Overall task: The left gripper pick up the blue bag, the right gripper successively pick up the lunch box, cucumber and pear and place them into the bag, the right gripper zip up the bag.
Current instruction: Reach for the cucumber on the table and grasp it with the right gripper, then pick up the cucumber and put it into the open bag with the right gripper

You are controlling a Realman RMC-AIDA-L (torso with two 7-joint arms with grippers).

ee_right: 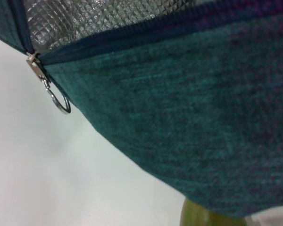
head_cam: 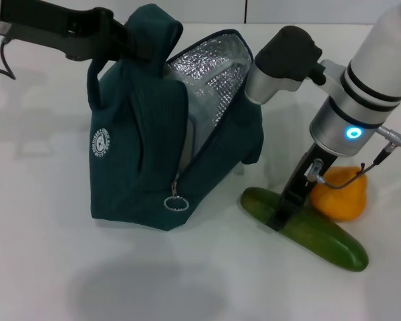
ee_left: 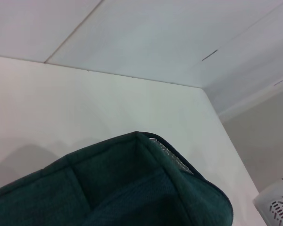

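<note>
The blue bag (head_cam: 147,154) stands on the white table with its mouth open, showing silver lining (head_cam: 210,67). My left gripper (head_cam: 123,37) holds its bunched handle up at the top left, wrapped in fabric. A pale clear shape (head_cam: 192,130) inside the opening looks like the lunch box. My right gripper (head_cam: 281,217) is lowered onto the middle of the cucumber (head_cam: 327,241), which lies to the right of the bag. The pear (head_cam: 341,194) sits just behind it. The right wrist view shows the bag's side (ee_right: 188,117), the ring zipper pull (ee_right: 61,101) and one cucumber end (ee_right: 203,217).
The zipper ring (head_cam: 176,202) hangs low on the bag's front seam. Bare white table (head_cam: 120,281) spreads in front of the bag and to its left. In the left wrist view, the bag's rim (ee_left: 146,188) sits before the table's back edge and wall.
</note>
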